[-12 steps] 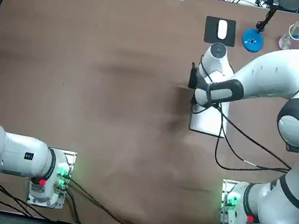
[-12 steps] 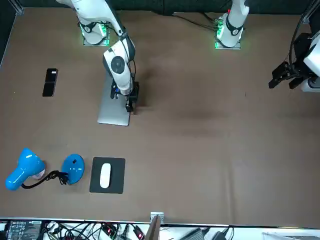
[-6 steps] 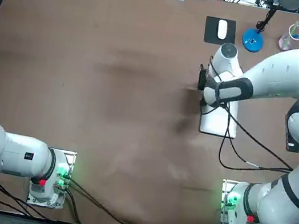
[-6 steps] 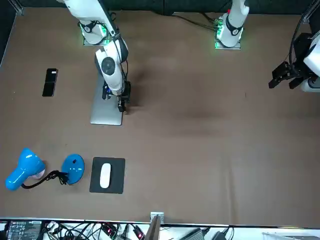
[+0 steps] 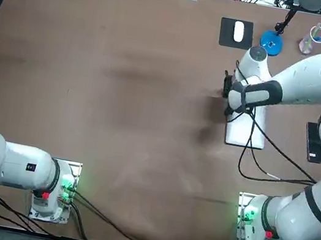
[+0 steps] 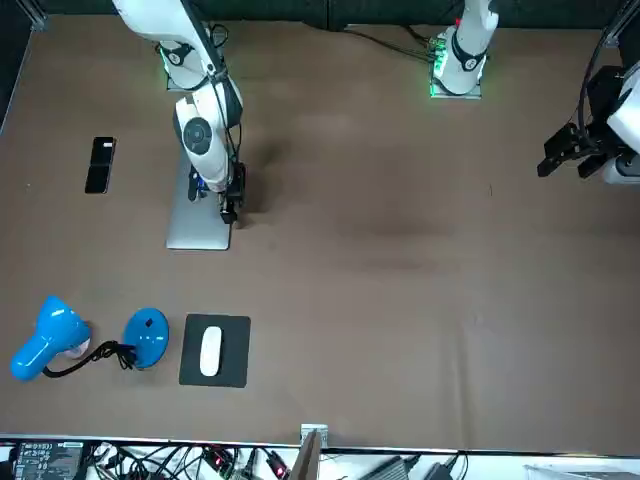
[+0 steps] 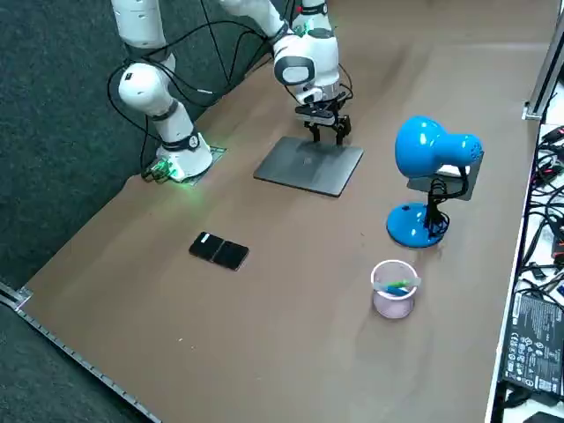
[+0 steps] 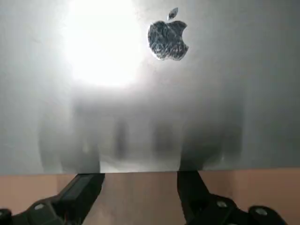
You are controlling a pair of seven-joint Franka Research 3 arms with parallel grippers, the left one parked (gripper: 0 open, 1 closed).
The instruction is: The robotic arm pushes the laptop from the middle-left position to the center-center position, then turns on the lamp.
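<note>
The closed silver laptop [image 5: 240, 134] lies flat in the right half of the table, seen on the left in the front view [image 6: 198, 228] and also seen in the right side view [image 7: 308, 166]. My right gripper [image 5: 226, 99] is low at the laptop's long edge on the table-centre side, open, both fingertips [image 8: 84, 185] against that edge and nothing held between them. From the wrist, the lid with its apple logo [image 8: 168, 35] fills the view. The blue lamp [image 7: 432, 154] stands at the far right, its base [image 5: 271, 43] just beyond the laptop; its head [image 6: 52, 335] shows no glow.
A white mouse [image 5: 238, 30] on a black pad [image 6: 214, 375] sits beside the lamp base. A black phone [image 5: 314, 142] lies to the right of the laptop. A clear cup [image 7: 393, 289] stands near the far right corner. The arm's cable [image 5: 267, 151] trails over the laptop.
The gripper and the laptop have slid together toward the robot's right, away from the table's centre and closer to the phone. The lamp, mouse and cup have not moved.
</note>
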